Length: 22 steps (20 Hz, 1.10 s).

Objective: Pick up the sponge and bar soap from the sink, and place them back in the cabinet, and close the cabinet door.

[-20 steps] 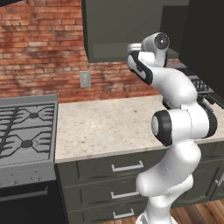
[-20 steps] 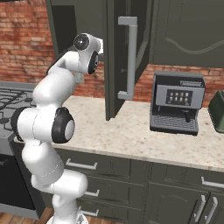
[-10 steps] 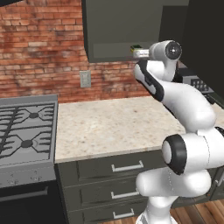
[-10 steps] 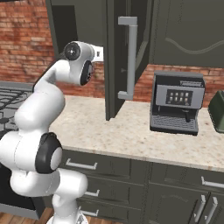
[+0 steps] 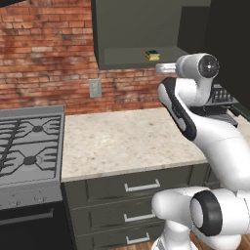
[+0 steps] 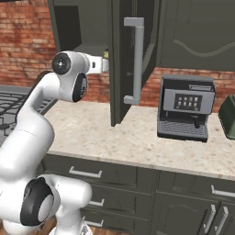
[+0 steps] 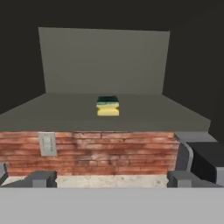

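Observation:
The sponge, yellow with a dark green top, lies on the floor of the open cabinet, and it also shows as the sponge on the cabinet's shelf. My gripper is open and empty, below and in front of the shelf edge, well apart from the sponge. Its fingertips stand wide. In the right base view the cabinet door stands swung open, its silver bar handle facing me, with my hand just left of it. The bar soap and the sink are out of view.
A black coffee machine stands on the speckled counter to the right of the door. A gas stove lies at the left. A wall outlet sits in the brick wall under the cabinet. Drawers run below.
My arm has swung round and the hand has drawn back from the shelf, its wrist now further right in the left base view. The sponge stays on the shelf.

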### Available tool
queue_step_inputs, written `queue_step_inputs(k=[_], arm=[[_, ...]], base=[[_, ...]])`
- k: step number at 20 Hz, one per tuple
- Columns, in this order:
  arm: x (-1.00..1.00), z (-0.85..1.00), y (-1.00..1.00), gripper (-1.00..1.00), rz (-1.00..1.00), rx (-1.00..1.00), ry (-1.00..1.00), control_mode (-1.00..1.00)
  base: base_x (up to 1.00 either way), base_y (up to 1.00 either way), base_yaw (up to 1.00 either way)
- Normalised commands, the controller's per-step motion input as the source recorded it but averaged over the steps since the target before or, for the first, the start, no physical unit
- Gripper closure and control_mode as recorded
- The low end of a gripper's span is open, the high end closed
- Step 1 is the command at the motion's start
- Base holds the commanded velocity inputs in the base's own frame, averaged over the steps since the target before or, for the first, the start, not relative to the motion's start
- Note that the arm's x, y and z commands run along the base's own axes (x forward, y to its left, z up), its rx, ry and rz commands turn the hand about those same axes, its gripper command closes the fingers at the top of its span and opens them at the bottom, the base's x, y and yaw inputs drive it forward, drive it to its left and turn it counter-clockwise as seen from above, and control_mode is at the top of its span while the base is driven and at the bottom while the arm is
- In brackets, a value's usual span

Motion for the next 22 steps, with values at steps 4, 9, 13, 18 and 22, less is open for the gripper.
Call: queue_step_inputs(k=[4, 9, 13, 18, 22], arm=[[-0.52, 0.45, 0.19, -1.00, -0.01, 0.00, 0.16, -1.00], [-0.42, 0.34, 0.09, -1.00, -0.03, 0.00, 0.12, -1.00], [-0.54, 0.08, 0.00, -1.00, 0.00, 0.00, 0.03, -1.00], [-0.67, 0.00, 0.00, -1.00, 0.00, 0.00, 0.00, -1.00], [-0.79, 0.02, 0.01, -1.00, 0.00, 0.00, 0.06, -1.00]], base=[[0.00, 0.00, 0.00], [0.00, 0.00, 0.00], [0.00, 0.00, 0.00], [0.00, 0.00, 0.00], [0.00, 0.00, 0.00]])
